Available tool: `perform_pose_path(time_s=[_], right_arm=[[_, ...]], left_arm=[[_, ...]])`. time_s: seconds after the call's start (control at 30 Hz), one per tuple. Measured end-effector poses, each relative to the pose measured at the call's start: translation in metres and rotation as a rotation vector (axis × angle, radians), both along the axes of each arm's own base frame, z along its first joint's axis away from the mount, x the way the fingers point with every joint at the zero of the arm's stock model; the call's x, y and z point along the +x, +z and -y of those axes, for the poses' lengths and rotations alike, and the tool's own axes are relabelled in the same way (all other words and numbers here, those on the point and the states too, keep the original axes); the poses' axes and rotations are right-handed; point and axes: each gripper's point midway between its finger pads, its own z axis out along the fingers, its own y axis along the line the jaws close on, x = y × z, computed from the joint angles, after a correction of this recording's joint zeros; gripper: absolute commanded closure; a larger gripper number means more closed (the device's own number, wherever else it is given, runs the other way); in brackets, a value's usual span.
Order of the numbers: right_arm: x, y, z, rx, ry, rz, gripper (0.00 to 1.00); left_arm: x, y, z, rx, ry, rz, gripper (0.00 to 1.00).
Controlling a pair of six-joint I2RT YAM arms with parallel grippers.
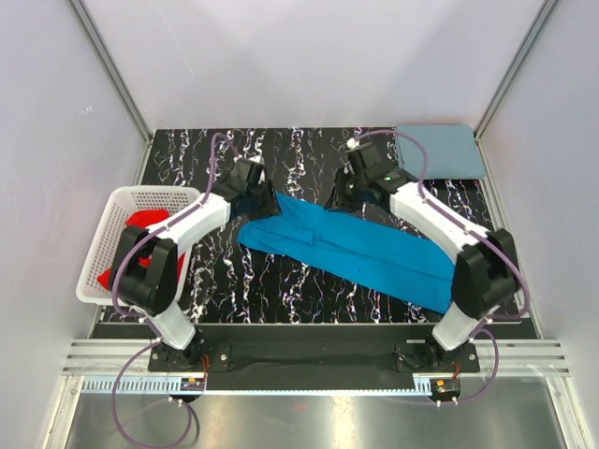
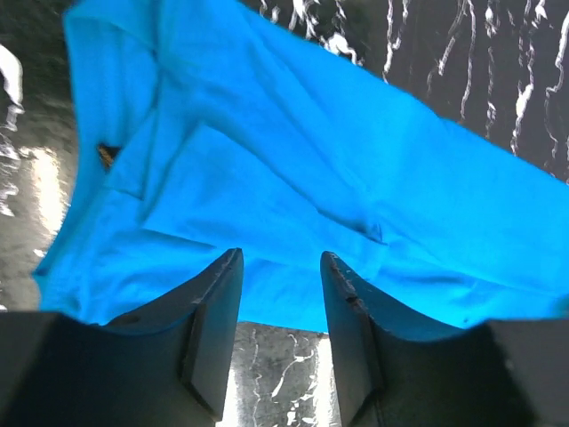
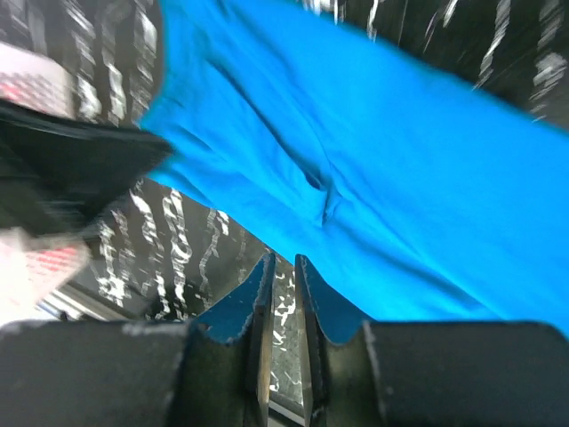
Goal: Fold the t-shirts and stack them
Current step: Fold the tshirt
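The left arm [image 1: 182,232] and right arm [image 1: 438,223] rise from the bottom edge of the top view and bend in toward mid-frame. The left gripper [image 1: 265,201] sits left of centre with its fingers [image 2: 213,329] clearly parted. The right gripper [image 1: 343,195] is right of centre, tilted down, its fingers only a slit apart.

Background stuff on your setup
You've got a white lattice basket [image 1: 159,198] at the left edge of the black, white-veined table [image 1: 281,292], pale walls [image 1: 309,56] on three sides, and silver rails [image 1: 524,355] along the near edge.
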Motion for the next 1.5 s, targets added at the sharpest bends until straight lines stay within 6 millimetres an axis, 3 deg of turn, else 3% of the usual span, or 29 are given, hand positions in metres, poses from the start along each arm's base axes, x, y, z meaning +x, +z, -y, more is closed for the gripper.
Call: perform_pose_path(time_s=[0.1, 0.23, 0.27, 0.3, 0.47, 0.6, 0.77, 0.87, 0.93, 1.03, 1.2, 1.27, 1.37, 1.47, 1.5], right_arm=[[0.006, 0.042, 0.019, 0.006, -0.043, 0.085, 0.77], [0.010, 0.094, 0.047, 0.014, -0.108, 0.198, 0.75], [0.009, 0.104, 0.051, 0.019, -0.117, 0.221, 0.75], [0.008, 0.114, 0.055, 0.025, -0.126, 0.241, 0.75], [-0.003, 0.141, 0.070, 0.027, -0.151, 0.296, 0.75], [-0.012, 0.148, 0.081, -0.003, -0.165, 0.302, 0.74], [-0.015, 0.167, 0.096, -0.028, -0.204, 0.346, 0.73], [-0.013, 0.185, 0.102, -0.027, -0.221, 0.392, 0.73], [-0.012, 0.195, 0.104, -0.028, -0.224, 0.418, 0.71], [-0.013, 0.200, 0.105, -0.031, -0.224, 0.429, 0.71], [-0.019, 0.200, 0.108, -0.033, -0.223, 0.423, 0.70], [-0.025, 0.203, 0.111, -0.028, -0.222, 0.429, 0.70], [-0.034, 0.211, 0.115, -0.014, -0.224, 0.451, 0.70], [-0.043, 0.222, 0.118, 0.005, -0.227, 0.480, 0.70], [-0.046, 0.226, 0.119, 0.010, -0.228, 0.490, 0.70]], left_arm=[[-0.011, -0.021, 0.001, 0.002, 0.003, -0.031, 0.56], [-0.025, -0.075, -0.004, 0.064, 0.004, -0.159, 0.55], [-0.026, -0.084, -0.005, 0.072, 0.008, -0.177, 0.55], [-0.020, -0.079, -0.002, 0.061, 0.008, -0.167, 0.54], [0.024, -0.079, 0.007, 0.073, 0.019, -0.135, 0.51], [0.084, -0.078, 0.015, 0.054, 0.025, -0.095, 0.49], [0.180, -0.067, 0.022, -0.065, 0.013, -0.006, 0.48], [0.191, -0.059, 0.017, -0.117, 0.002, 0.003, 0.44], [0.180, -0.046, 0.019, -0.152, -0.012, 0.014, 0.42], [0.137, -0.015, 0.031, -0.195, -0.052, 0.025, 0.41], [0.081, 0.073, 0.083, -0.285, -0.202, 0.181, 0.42], [0.053, 0.092, 0.104, -0.320, -0.264, 0.219, 0.43], [0.002, 0.091, 0.136, -0.369, -0.351, 0.214, 0.47], [-0.037, 0.057, 0.158, -0.368, -0.398, 0.118, 0.52], [-0.050, 0.034, 0.167, -0.355, -0.408, 0.056, 0.56]])
